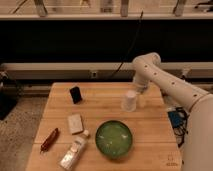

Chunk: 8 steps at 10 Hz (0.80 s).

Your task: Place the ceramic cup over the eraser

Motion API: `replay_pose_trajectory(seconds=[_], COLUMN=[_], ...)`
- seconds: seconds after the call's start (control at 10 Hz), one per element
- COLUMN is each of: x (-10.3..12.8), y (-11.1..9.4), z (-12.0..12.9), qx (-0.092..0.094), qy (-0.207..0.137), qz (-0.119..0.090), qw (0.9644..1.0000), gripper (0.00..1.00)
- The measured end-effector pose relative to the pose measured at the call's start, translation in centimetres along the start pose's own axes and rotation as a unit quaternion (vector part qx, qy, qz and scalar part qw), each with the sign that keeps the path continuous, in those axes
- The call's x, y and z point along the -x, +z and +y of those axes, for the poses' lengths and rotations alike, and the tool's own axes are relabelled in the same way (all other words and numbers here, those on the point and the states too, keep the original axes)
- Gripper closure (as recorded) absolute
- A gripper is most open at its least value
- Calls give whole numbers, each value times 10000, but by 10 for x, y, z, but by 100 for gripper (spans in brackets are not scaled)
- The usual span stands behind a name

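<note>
The small white ceramic cup (129, 101) stands on the wooden table (102, 102), towards its back right. The gripper (137, 93) is at the end of the white arm, right at the cup's upper right side and partly hidden behind it. The black eraser (75, 94) stands upright at the back left of the table, well to the left of the cup and the gripper.
A green bowl (114, 139) sits at the front, just below the cup. A whitish flat block (75, 123), a clear bottle with a white cap (74, 151) and a red object (49, 140) lie at the front left. A blue object (176, 120) sits off the table's right edge.
</note>
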Motion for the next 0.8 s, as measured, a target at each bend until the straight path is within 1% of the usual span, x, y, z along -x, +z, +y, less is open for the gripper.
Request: replay_pose_trajectory(seconds=[0.8], x=[3], y=[8], z=[-3], qx=[31], qy=[-91], qz=[-21], qw=[10000], gripper=[20])
